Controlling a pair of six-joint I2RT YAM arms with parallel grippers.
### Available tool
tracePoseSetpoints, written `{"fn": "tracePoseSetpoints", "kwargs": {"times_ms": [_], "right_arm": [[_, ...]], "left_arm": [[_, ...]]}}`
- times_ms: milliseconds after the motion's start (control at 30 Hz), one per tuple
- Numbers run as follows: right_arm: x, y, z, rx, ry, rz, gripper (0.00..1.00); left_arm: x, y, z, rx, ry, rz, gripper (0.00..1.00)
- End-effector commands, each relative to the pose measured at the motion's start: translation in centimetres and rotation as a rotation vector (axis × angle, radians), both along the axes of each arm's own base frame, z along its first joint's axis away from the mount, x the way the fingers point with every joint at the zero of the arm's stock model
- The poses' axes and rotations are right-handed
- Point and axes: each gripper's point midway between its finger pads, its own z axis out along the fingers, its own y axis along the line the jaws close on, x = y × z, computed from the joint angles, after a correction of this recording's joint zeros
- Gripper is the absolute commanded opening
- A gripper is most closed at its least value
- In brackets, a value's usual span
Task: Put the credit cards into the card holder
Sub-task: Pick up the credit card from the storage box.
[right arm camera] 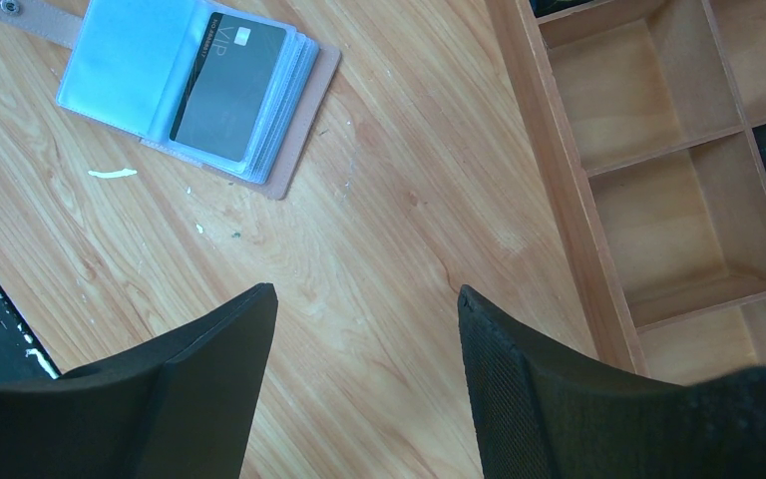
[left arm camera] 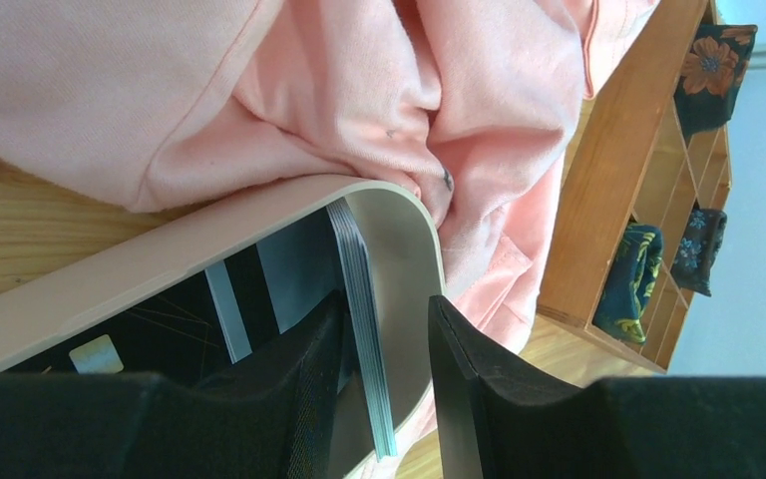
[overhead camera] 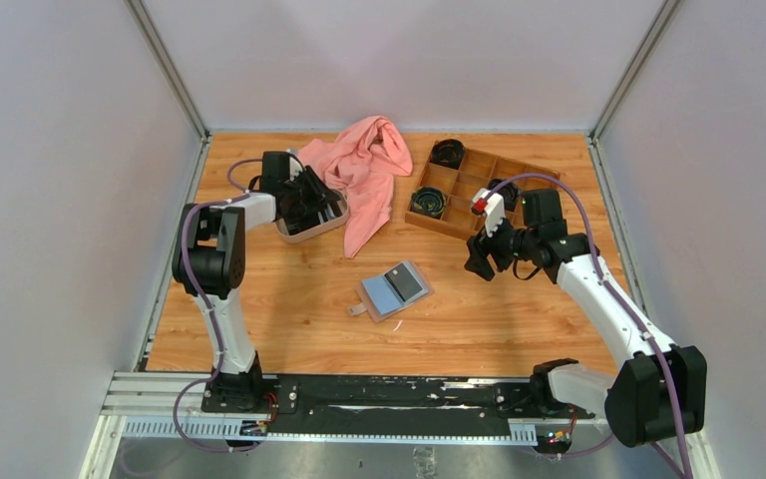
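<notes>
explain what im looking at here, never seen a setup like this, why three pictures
Two robot arms are bolted at the near edge of a wooden table. One picture looks down from above; the other two come from a small camera on each wrist, so the black shapes at their bottom are that arm's own fingers.

On the table: a pink cloth, a wooden box with compartments, a beige tray and an open card holder with one dark card already in it.

The left pincer is down in the tray, its fingers either side of a stack of cards standing on edge. Whether it grips them yet is unclear. The right pincer hangs open and empty above bare table.
</notes>
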Motion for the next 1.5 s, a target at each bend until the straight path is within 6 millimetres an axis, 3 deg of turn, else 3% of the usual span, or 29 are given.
{"fn": "tracePoseSetpoints", "kwargs": {"times_ms": [0,167,333,467,667,700,767,833,1133,1333,1467], "right_arm": [[-0.6,0.1,-0.1,-0.017,-0.008,0.016,0.71],[-0.6,0.1,-0.1,-0.017,-0.01,0.016,0.71],[-0.6,0.1,-0.1,-0.017,-0.011,0.017,0.71],[-0.6,0.0,-0.1,-0.019,-0.013,0.015,0.71],[-0.6,0.1,-0.1,-0.019,-0.013,0.016,0.71],[-0.6,0.1,0.0,-0.018,-0.012,0.016,0.71],[-0.6,0.1,0.0,-0.019,-0.013,0.017,0.71],[-0.6,0.1,-0.1,-0.019,-0.013,0.016,0.71],[-0.6,0.0,-0.2,-0.022,-0.01,0.015,0.71],[-0.6,0.0,-0.1,-0.022,-0.012,0.013,0.71],[-0.6,0.0,-0.1,-0.023,-0.013,0.015,0.71]], "left_arm": [[0.0,0.2,-0.7,0.016,0.002,0.005,0.39],[0.0,0.3,-0.2,0.018,-0.009,0.009,0.38],[-0.1,0.9,-0.2,0.046,0.014,0.021,0.22],[-0.4,1.6,-0.8,0.105,0.055,0.014,0.0],[-0.5,2.1,-0.1,0.109,0.033,0.011,0.0],[-0.4,1.9,0.1,0.098,0.026,0.002,0.02],[-0.5,1.9,0.1,0.084,0.028,-0.005,0.2],[-0.5,1.8,0.1,0.079,0.03,-0.008,0.26],[-0.8,2.1,0.5,0.028,0.02,-0.006,0.25],[-1.2,2.2,0.6,-0.004,0.028,-0.02,0.14],[-1.2,2.4,0.8,-0.011,0.028,-0.019,0.12]]}}
